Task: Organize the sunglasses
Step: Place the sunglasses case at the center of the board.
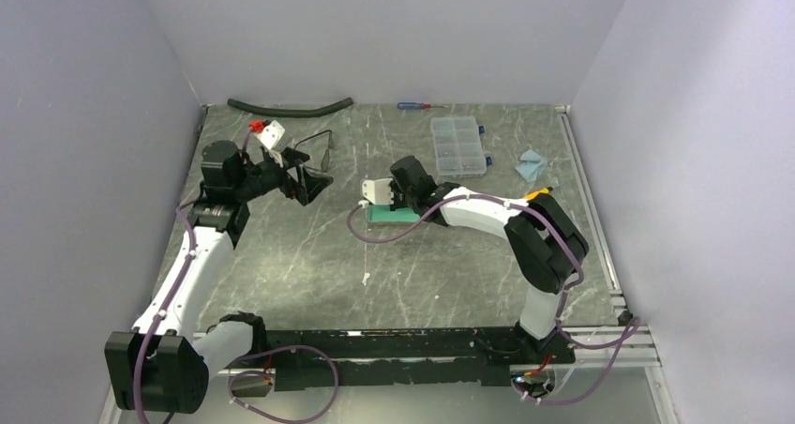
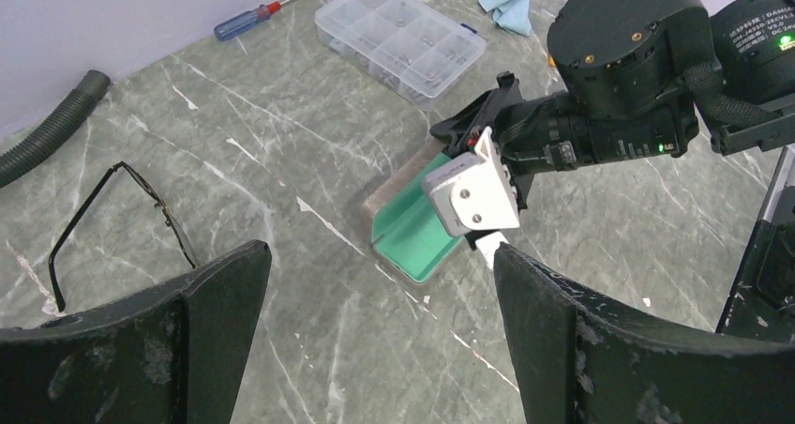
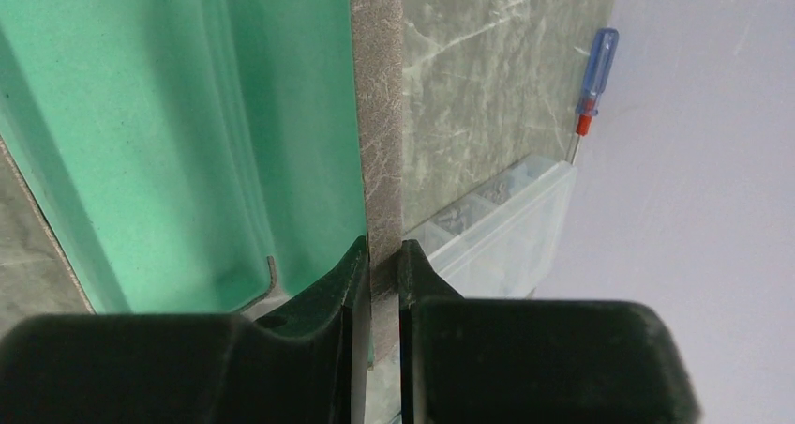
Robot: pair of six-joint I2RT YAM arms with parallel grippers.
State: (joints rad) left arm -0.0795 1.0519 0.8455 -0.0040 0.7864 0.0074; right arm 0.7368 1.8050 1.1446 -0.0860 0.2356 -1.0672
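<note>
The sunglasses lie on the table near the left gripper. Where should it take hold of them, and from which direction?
Probably at the front frame near the bridge, coming straight down. The sunglasses lie on the table with arms unfolded and the front frame upright, so it offers a raised edge. The open left gripper should close across the thin wire.

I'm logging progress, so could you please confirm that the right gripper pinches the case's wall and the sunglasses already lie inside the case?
Not quite. The right gripper does pinch the case by its wall, but the sunglasses lie on the table, outside the case, as the left wrist view shows.
</note>
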